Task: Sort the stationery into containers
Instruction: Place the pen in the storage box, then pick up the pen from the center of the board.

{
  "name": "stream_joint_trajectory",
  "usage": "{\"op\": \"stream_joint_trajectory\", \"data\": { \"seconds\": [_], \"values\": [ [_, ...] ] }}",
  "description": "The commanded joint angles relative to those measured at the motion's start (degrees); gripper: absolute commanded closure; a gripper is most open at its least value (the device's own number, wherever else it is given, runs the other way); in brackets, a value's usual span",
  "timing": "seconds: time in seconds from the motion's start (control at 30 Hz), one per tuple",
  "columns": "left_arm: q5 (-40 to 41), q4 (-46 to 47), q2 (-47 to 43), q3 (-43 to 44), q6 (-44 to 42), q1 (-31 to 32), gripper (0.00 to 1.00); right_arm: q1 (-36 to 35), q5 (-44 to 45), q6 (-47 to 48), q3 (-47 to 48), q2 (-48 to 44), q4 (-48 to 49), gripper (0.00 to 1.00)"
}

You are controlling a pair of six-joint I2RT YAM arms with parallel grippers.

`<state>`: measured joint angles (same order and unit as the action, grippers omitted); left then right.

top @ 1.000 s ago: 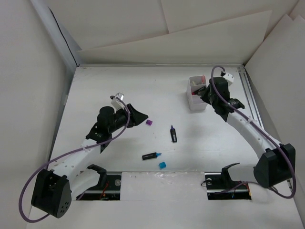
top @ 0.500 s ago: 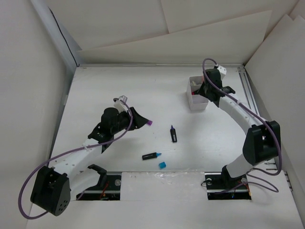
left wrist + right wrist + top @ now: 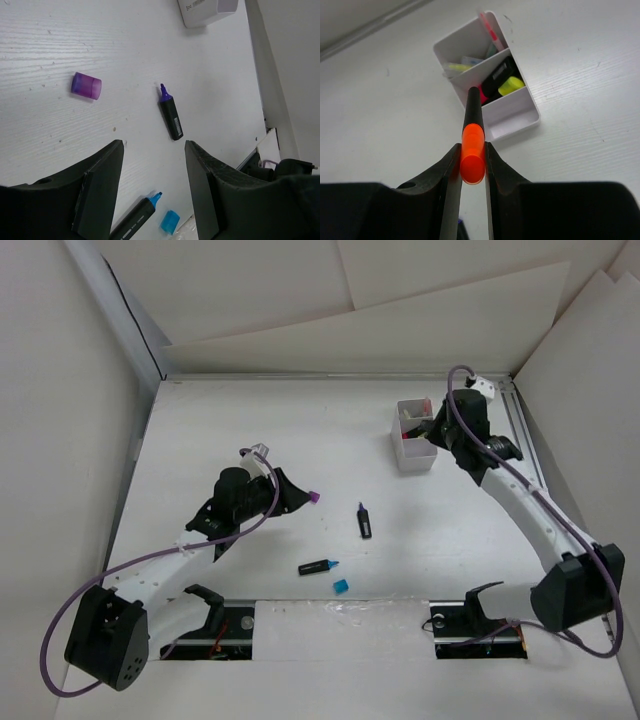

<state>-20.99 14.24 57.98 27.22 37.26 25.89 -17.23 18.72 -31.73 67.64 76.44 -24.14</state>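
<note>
My right fingers (image 3: pixel 445 172) pinch 1 orange highlighter (image 3: pixel 472 131) by its cap end, just above the white box (image 3: pixel 517 119). I see left fingers (image 3: pixel 100 175) part-open and empty over the desk (image 3: pixel 60 40), near the purple cap (image 3: pixel 86 85).

white box (image 3: pixel 519 119), orange-capped black highlighter (image 3: pixel 472 149), purple cap (image 3: pixel 86 85)

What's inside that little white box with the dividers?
In the white box, a pink pen leans in the far compartment beside something yellow; the nearer one holds a yellow-capped black highlighter. The orange-capped highlighter in front hides part of that compartment.
</note>
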Motion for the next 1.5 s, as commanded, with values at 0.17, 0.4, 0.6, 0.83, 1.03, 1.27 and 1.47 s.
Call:
{"op": "stream_joint_trajectory", "data": {
  "seconds": [0.17,0.4,0.6,0.83,1.03,1.27,1.47],
  "values": [
    [-2.03,3.59,-0.67,-0.50,-0.60,0.13,0.52,-1.05,0.00,0.61,-1.45,-1.30,-1.35,0.84],
    [-2.65,2.99,-0.14,0.02,-0.60,0.13,0.53,-0.52,-3.08,0.08,-2.77,4.58,1.11,0.84],
    [-2.65,2.99,-0.67,0.02,-0.60,0.13,0.53,0.10,-4.75,0.61,0.82,9.86,1.11,0.76],
    [-2.65,2.28,-0.67,0.02,-0.60,0.13,0.53,0.62,-3.70,-0.53,3.56,7.33,2.25,0.29],
    [-2.12,0.80,-1.20,-0.06,-1.13,0.13,0.53,-0.77,-4.21,-1.06,-0.21,-2.06,5.67,0.32],
    [-1.59,-2.19,-2.34,-0.06,-1.13,0.13,0.54,-11.30,-16.34,1.40,-9.96,-6.84,7.44,0.94],
    [2.53,-5.97,-3.66,-0.68,-1.14,0.13,0.56,-24.94,-16.87,0.09,-14.64,-6.75,7.96,0.99]
  ]
}}
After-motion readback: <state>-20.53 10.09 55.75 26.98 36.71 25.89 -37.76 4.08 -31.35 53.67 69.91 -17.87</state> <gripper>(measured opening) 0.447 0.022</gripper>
